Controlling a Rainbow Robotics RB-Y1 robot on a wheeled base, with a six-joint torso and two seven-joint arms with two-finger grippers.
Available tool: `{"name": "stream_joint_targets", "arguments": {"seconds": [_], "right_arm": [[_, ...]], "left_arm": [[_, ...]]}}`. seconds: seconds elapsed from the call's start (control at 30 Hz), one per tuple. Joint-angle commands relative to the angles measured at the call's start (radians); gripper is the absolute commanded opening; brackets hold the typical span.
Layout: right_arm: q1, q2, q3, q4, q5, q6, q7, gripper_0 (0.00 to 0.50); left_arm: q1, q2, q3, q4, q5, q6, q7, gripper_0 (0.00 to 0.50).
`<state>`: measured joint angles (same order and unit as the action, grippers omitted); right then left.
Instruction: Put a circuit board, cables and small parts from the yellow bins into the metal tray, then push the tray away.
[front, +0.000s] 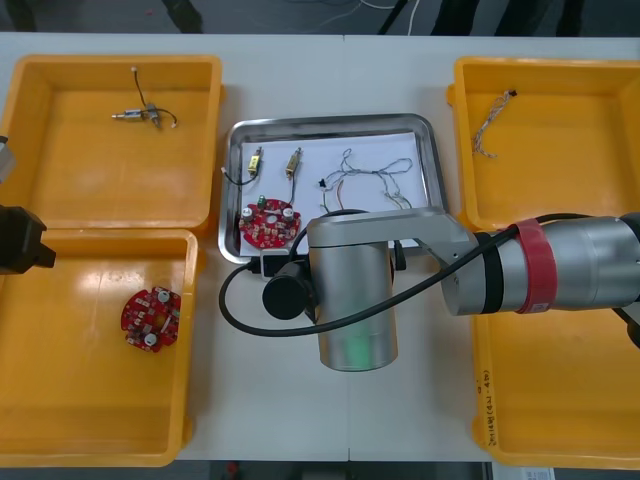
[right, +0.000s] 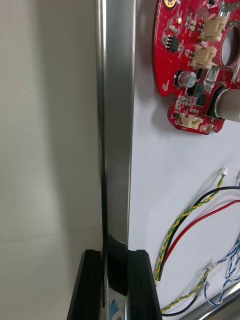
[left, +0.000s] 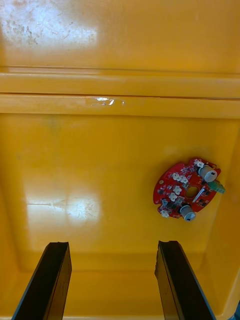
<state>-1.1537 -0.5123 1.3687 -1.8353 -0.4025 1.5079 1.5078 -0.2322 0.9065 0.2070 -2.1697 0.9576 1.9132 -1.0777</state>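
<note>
R claw (right: 115, 252) is closed on the near rim of the metal tray (right: 116, 125), w/ the rim clamped btwn its fingers. Circuit board (right: 200, 65), cables (right: 195, 220) and small metal parts (front: 275, 162) are seen inside the tray. L claw (left: 112, 245) is held open over the near-left yellow bin (left: 100, 150), where a second board (left: 187, 189) is located.

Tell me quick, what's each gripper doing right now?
Left gripper: open, holding nothing, over a yellow bin.
Right gripper: closed on the rim of the metal tray.
</note>
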Motion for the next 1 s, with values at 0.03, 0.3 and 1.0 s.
{"name": "stream_joint_targets", "arguments": {"seconds": [0.03,0.3,1.0], "right_arm": [[-0.061,0.012,0.010,0.014,0.010,-0.021,0.029,0.016],[-0.083,0.012,0.010,0.068,0.011,-0.064,0.031,0.013],[-0.158,0.017,0.012,0.183,0.011,-0.176,0.040,0.012]], "left_arm": [[0.016,0.020,0.029,-0.030,-0.002,0.007,-0.059,0.500],[0.016,0.020,0.029,-0.030,-0.002,0.007,-0.059,0.500],[0.016,0.020,0.029,-0.030,-0.002,0.007,-0.059,0.500]]}}
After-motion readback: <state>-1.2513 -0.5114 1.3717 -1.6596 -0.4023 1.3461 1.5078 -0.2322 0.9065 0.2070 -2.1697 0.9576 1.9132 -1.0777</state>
